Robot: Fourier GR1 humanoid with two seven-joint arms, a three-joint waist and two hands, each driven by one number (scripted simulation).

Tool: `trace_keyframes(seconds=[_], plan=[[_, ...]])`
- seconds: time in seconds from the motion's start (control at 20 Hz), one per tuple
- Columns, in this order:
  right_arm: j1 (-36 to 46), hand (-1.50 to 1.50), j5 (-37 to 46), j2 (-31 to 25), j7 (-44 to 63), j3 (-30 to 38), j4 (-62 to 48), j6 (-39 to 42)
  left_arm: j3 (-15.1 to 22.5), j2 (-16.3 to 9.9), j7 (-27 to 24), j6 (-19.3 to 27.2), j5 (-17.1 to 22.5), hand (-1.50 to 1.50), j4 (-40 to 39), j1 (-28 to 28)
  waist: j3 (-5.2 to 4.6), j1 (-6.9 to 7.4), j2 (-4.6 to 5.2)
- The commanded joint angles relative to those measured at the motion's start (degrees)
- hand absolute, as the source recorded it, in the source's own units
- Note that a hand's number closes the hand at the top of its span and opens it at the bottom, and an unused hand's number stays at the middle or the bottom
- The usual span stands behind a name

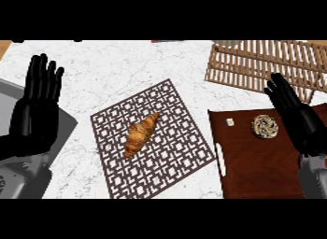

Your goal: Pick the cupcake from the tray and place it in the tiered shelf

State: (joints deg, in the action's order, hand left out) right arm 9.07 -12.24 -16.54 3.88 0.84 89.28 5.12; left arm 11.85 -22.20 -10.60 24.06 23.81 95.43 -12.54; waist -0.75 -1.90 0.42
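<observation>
While looking steeply down: counting one cupcake, one croissant, one tray, one mat, one shelf, two hands. Cupcake sitting upright on the brown tray's far part, showing a round top with a pale and dark swirl, lying just left of the right hand, not touching it as far as can be told. Small pale square lying near the tray's far left corner. Right hand hanging released, fingers straight, pointing toward the slatted wooden shelf. Left hand resting released at the left edge, fingers up, over a grey slab. Croissant lying mid-mat on the dark lattice. White marble counter spreading beneath, wood showing at the far corners.
</observation>
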Motion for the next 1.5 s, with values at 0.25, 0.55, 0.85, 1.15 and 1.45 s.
trace_keyframes(seconds=[0.25,0.55,0.85,1.15,1.45], plan=[[9.14,1.5,7.0,-0.53,-8.39,-3.21,-1.76,1.03,0.53,-10.58,10.76,-5.6,-1.26,0.0,-12.49,10.3,0.83,4.62,0.58],[-3.06,-1.5,29.53,2.38,-10.59,-3.93,-3.68,-24.53,0.74,-10.41,9.42,-8.79,0.42,0.0,-12.94,15.35,0.72,2.55,-0.22],[-7.32,-1.5,41.38,3.2,2.13,-12.18,7.24,-27.28,-1.71,-10.93,9.86,-12.04,0.4,0.0,-15.23,14.87,0.64,1.66,-0.62],[-3.75,-1.5,54.28,-7.48,22.58,-11.22,12.03,-16.41,-3.1,-12.2,13.42,-12.32,1.6,0.0,-13.75,12.22,0.53,1.54,-0.66],[-2.01,-1.5,55.97,-14.06,33.79,-16.88,14.78,4.78,-1.56,-9.99,10.29,-12.17,-0.51,0.0,-15.6,14.05,0.45,2.11,-0.47]])
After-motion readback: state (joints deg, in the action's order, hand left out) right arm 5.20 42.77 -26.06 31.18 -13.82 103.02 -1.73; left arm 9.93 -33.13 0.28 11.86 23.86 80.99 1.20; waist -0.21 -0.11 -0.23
